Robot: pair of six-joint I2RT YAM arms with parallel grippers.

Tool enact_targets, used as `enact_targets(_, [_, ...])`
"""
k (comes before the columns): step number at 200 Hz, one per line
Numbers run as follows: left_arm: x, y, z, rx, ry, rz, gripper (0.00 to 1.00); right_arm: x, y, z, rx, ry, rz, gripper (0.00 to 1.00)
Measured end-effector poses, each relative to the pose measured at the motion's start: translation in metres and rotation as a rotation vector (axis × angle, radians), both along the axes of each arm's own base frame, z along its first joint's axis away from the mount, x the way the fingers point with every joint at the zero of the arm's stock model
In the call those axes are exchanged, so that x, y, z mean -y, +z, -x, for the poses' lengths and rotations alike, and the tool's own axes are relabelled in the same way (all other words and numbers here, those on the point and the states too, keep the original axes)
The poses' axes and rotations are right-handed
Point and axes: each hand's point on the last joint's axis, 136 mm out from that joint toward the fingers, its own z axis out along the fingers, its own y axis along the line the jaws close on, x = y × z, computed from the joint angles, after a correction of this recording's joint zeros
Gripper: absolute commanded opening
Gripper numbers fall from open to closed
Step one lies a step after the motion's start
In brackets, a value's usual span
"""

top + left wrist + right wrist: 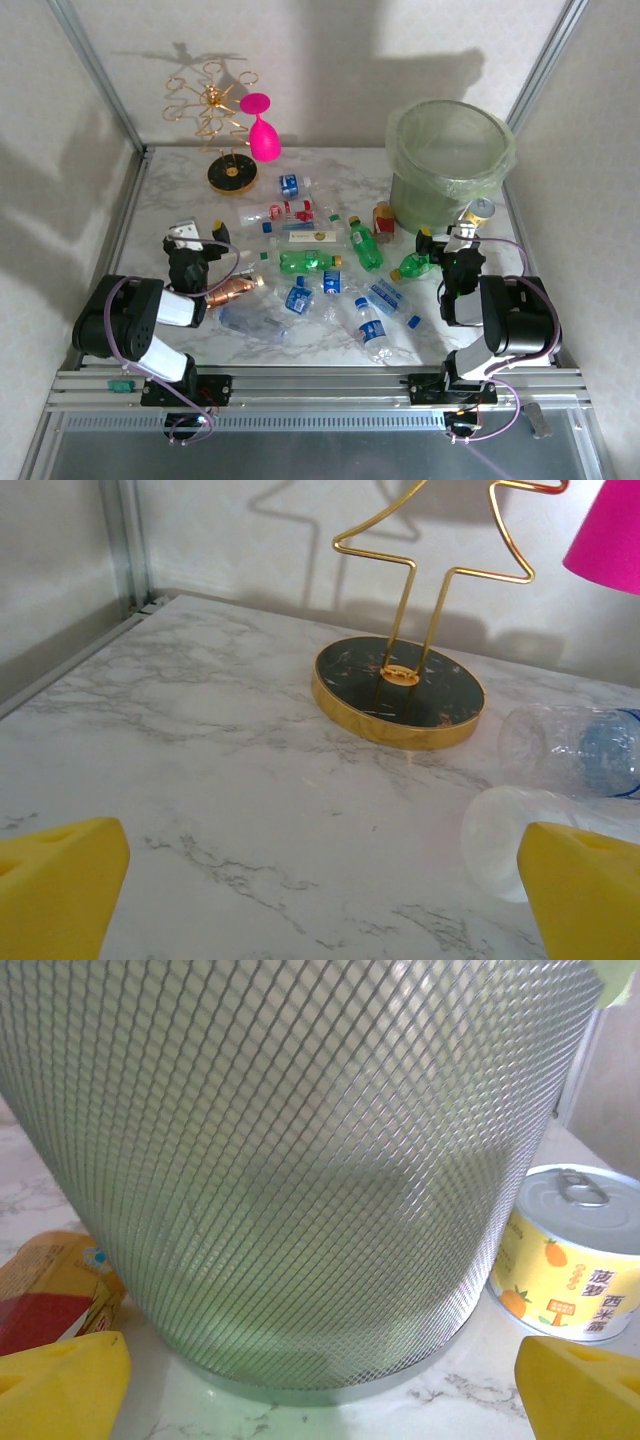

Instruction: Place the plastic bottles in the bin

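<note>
Right claw [320, 1385]: wide, empty, facing bin [300, 1160].
Left claw [320, 900]: wide, empty.
Bottles [310, 262]: left of bin, one perhaps touching left claw.

bottles [308, 261]: mid-table [165, 205] | bin [412, 200]: far right | rack [232, 176]: far left

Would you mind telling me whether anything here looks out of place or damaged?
Yes: the plastic bottles lie scattered on their sides across the table, outside the bin. A clear bottle at the near left looks crushed flat. The pink glass by the gold rack is tilted, bowl down.
</note>
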Motion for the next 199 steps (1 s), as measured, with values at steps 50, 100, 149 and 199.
enact_targets(50, [0.002, 0.062, 0.021, 0.158, 0.047, -0.004, 0.99, -0.035, 0.083, -0.004, 0.144, 0.087, 0.04, 0.99])
enact_targets(100, [0.057, 0.184, 0.049, 0.402, -0.155, 0.036, 0.99, -0.168, 0.159, 0.048, 0.229, 0.493, 0.091, 0.99])
enact_targets(149, [0.096, 0.334, 0.106, 0.46, -0.359, 0.326, 0.99, -0.223, 0.267, 0.085, 0.118, 0.563, -0.136, 0.99])
enact_targets(199, [0.069, 0.315, 0.108, 0.139, -0.163, 0.462, 0.99, -0.215, 0.246, 0.092, -0.183, 0.513, -0.237, 0.99])
